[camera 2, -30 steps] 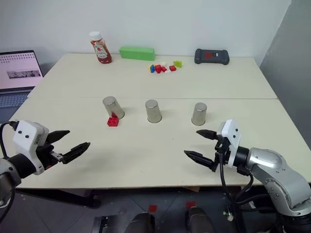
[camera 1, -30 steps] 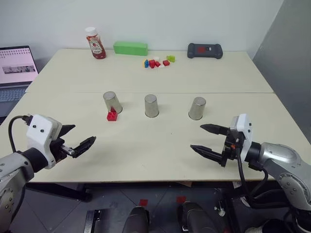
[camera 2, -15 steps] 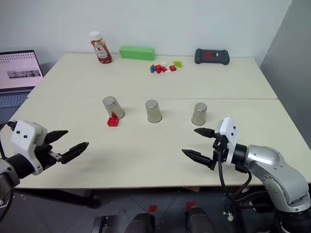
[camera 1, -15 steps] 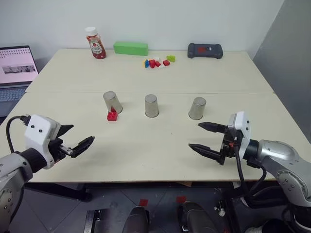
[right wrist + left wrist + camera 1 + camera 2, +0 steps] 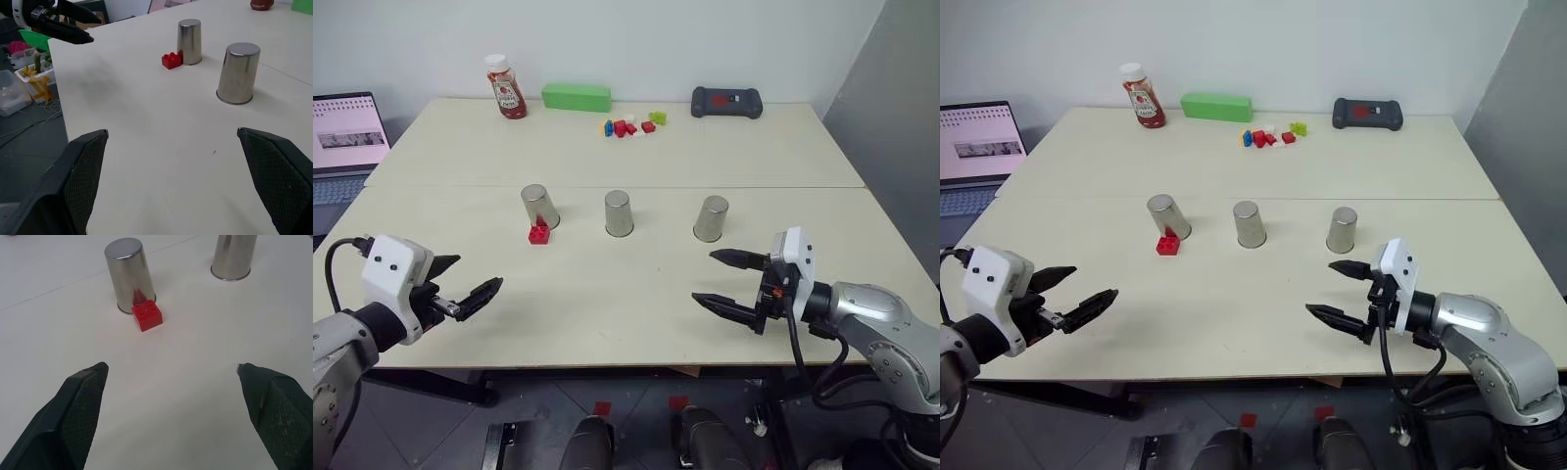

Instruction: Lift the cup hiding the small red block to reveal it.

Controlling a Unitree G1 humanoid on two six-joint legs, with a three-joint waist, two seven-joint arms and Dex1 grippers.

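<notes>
Since a second ago the right gripper (image 5: 726,283) has eased slightly to the left over the near table (image 5: 607,323) edge, while the cups and brick have not shifted. The small red block (image 5: 539,233) sits uncovered on the tabletop, touching the near side of the left-hand cup (image 5: 539,207), with the middle cup (image 5: 619,212) and the right-hand cup (image 5: 711,218) standing upside down in the same row. Both the left gripper (image 5: 463,282) and the right one hover empty near the front edge, fingers spread wide apart

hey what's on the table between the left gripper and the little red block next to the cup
Nothing. In the left wrist view, bare tabletop runs from the open left gripper up to the small red block, which sits against the left cup.
</notes>
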